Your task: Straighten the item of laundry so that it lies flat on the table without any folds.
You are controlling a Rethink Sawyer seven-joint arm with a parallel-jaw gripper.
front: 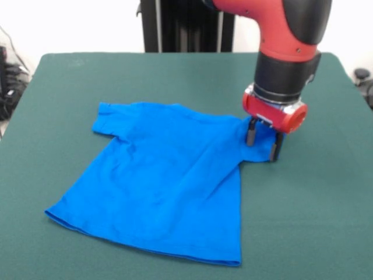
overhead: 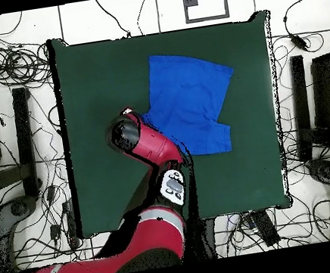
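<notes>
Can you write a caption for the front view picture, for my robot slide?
A red robot gripper reaches down onto one sleeve of a blue T-shirt on a green table.

One T-shirt (front: 163,181), one table (front: 70,81), one hand (front: 263,144)

Front camera faces table (front: 58,116); overhead looks straight down.
</notes>
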